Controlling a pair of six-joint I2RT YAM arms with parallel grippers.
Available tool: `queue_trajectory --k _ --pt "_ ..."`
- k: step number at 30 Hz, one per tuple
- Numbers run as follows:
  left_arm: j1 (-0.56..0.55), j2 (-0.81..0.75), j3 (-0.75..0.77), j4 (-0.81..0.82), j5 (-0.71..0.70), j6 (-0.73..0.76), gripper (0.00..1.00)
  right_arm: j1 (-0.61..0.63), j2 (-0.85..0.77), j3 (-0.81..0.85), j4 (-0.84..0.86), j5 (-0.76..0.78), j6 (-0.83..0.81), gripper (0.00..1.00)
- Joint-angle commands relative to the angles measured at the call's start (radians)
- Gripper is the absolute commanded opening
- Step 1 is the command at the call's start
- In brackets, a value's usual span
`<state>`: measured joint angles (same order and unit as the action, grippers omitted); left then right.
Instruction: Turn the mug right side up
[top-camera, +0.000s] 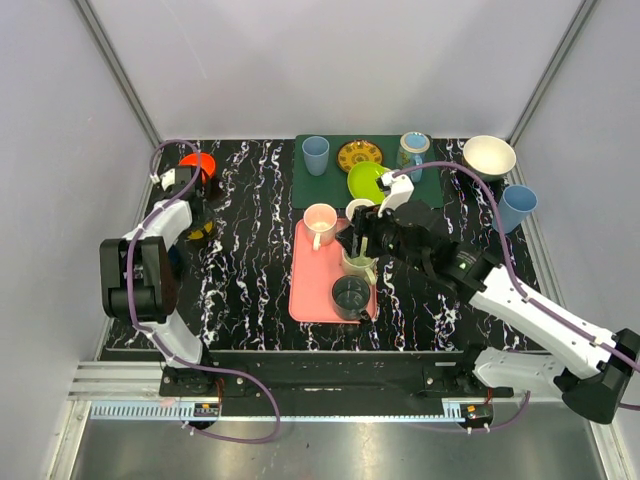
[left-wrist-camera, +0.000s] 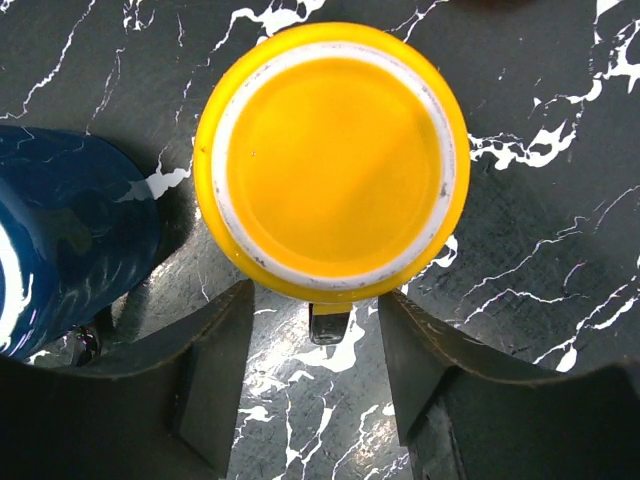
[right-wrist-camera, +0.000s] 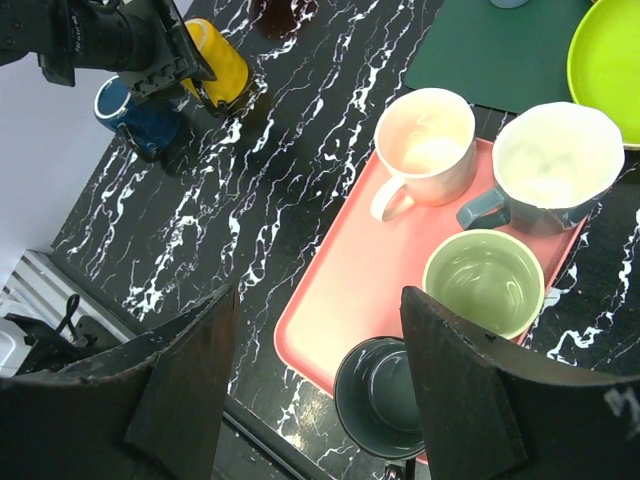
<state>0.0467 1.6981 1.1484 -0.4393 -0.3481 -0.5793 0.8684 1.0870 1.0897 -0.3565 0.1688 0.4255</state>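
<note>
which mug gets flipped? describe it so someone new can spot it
Go to the left edge of the black marble table, away from the pink tray. Under the left gripper stands the yellow mug, beside a dark blue mug. It is the only yellow one, and its flat base with a white ring faces up.

Counted seven mugs (right-wrist-camera: 425, 140) (right-wrist-camera: 555, 165) (right-wrist-camera: 485, 282) (right-wrist-camera: 385, 395) (right-wrist-camera: 222, 60) (right-wrist-camera: 140, 115) (top-camera: 413, 148) total, plus two light blue cups (top-camera: 315, 155) (top-camera: 515, 207), two plates (top-camera: 359, 155) (top-camera: 366, 180), two bowls (top-camera: 489, 156) (top-camera: 198, 163), one pink tray (right-wrist-camera: 340, 290), one green mat (top-camera: 320, 192).

White links (top-camera: 545, 320), black joints (top-camera: 150, 275) and purple cables (top-camera: 440, 164) make up the arms (top-camera: 470, 275). Their fingers (right-wrist-camera: 190, 380) are dark grey.
</note>
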Motion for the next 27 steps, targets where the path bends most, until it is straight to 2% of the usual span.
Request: queue_trajectory --k 1,5,8,13,14,20,25,27 --pt "0.01 0.017 0.047 0.031 0.018 0.021 0.55 -0.002 0.034 0.012 0.034 0.032 -0.021 0.72" --pt "0.018 0.023 0.047 0.037 0.029 0.024 0.45 -0.003 0.056 0.021 0.036 0.026 -0.021 0.72" --pt "0.024 0.021 0.045 0.039 0.04 0.026 0.28 -0.002 0.065 0.022 0.042 0.024 -0.017 0.71" --pt "0.039 0.011 0.039 0.04 0.054 0.027 0.1 -0.002 0.076 0.019 0.045 0.021 -0.011 0.72" --pt "0.041 0.008 0.036 0.04 0.055 0.026 0.0 -0.002 0.077 0.018 0.048 0.02 -0.01 0.72" --pt "0.042 -0.098 -0.008 0.056 0.158 -0.011 0.0 -0.002 0.074 0.01 0.053 0.015 0.001 0.71" --pt "-0.03 -0.339 -0.1 0.099 0.335 -0.092 0.0 -0.002 0.076 -0.001 0.099 -0.002 0.015 0.72" --pt "-0.085 -0.449 -0.145 0.186 0.449 -0.134 0.0 -0.009 0.073 -0.011 0.135 0.0 0.033 0.72"
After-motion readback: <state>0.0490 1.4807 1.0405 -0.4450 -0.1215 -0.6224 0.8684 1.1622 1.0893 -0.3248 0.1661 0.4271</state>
